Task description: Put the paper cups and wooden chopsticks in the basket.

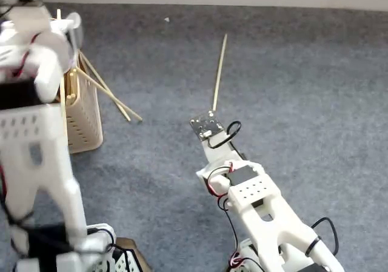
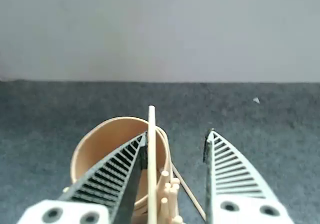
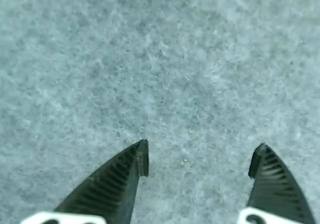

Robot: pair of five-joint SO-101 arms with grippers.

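Judging by the layout, loading the basket: poising the left gripper, fingers apart, above it — upright chopstick beside the paper cup below; poising the right gripper, fingers apart, near the loose chopstick on the table; next, probably lowering astride it and closing.

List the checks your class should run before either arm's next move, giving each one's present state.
1. Right gripper open: ok.
2. Loose chopstick between its fingers: not ok; bare mat lies there.
3. Left gripper open over the basket: ok.
4. Paper cup seated in basket: cannot tell; its base is hidden.
5. Two leaning chopsticks fully inside basket: not ok; they stick out past its side.
6. Upright chopstick clear of left gripper: not ok; it stands close beside one finger.
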